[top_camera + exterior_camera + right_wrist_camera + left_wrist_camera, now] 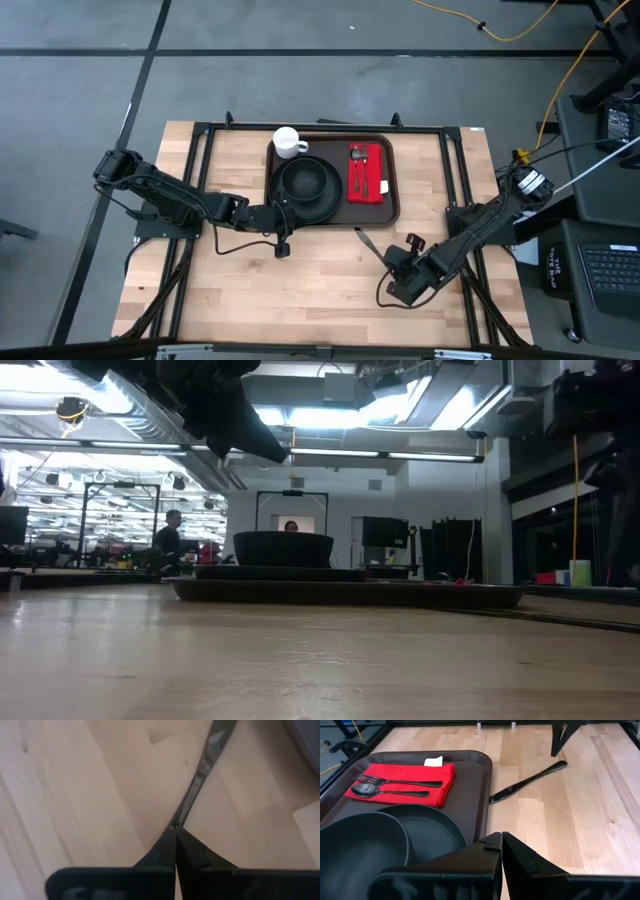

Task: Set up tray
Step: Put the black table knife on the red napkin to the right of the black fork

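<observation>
Tray (393, 180) holds plate, bowl, mug, napkin, fork, spoon. Knife (364, 241) on my worktop; both grippers closed, empty.

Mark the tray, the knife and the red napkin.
tray (479, 795): left wrist view, on its bare floor near the rim.
knife (530, 781): left wrist view, mid-length, lying on the table beside the tray.
red napkin (366, 188): high view, on its bare lower part.

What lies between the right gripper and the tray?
A black knife on bare wood, between the right gripper and the tray; the high view shows it.
</observation>
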